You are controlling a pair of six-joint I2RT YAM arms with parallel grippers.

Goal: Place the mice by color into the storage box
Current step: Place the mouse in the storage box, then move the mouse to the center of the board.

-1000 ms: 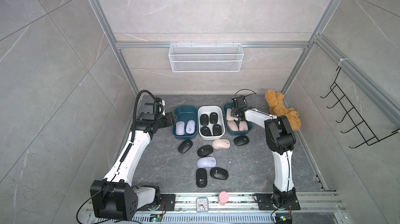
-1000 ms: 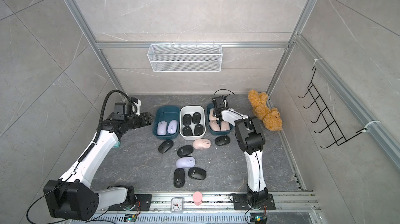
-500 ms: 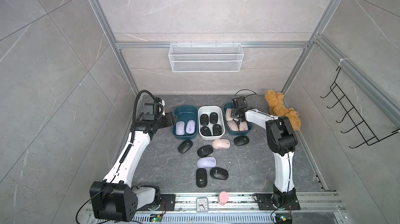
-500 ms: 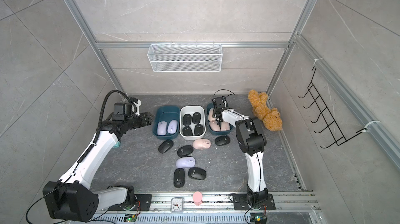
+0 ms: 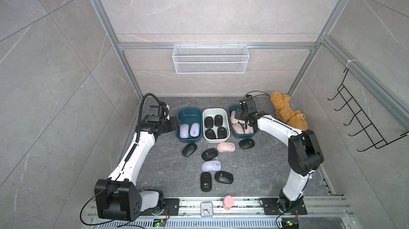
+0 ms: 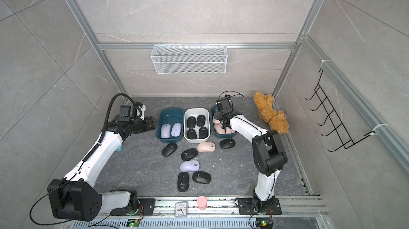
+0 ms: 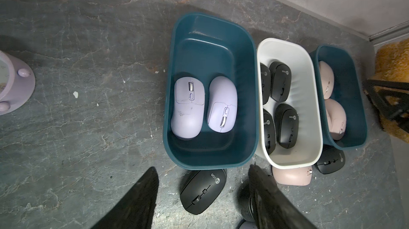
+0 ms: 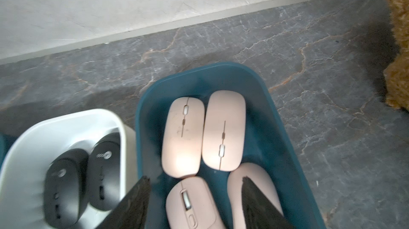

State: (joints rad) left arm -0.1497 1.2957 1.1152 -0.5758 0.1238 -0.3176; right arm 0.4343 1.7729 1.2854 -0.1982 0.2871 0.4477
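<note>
In both top views three oval plastic boxes stand in a row at the back of the dark grey marble table (image 5: 254,168). The left teal box (image 5: 189,116) holds two lilac mice (image 5: 184,131). The white box (image 5: 214,111) in the middle holds four matte black mice (image 5: 208,122). The right teal box (image 5: 239,136) holds pale pink mice (image 5: 238,128). In front of the boxes, five loose black mice (image 5: 189,149), one pink mouse (image 5: 225,146) and one lilac mouse (image 5: 211,165) lie on the table. The left claw (image 5: 174,124) hovers just beside the outer wall of the left teal box. The right claw (image 5: 245,122) hangs over the right teal box, and a brown plush bear (image 5: 287,115) lies near the right teal box at the wall

In the left wrist view the left claw is released: its black fingers (image 7: 141,197) stand apart with nothing between them. Below them a black mouse (image 7: 202,191) lies on the table, close against the front wall of the left teal box. The two lilac mice lie side by side in the left teal box, pointing opposite ways

In the right wrist view the right claw is also released. Its fingers (image 8: 137,203) stand apart above the right teal box and clench nothing. Four pink mice lie in the right teal box, two side by side farther from the claw and two under the fingers
</note>
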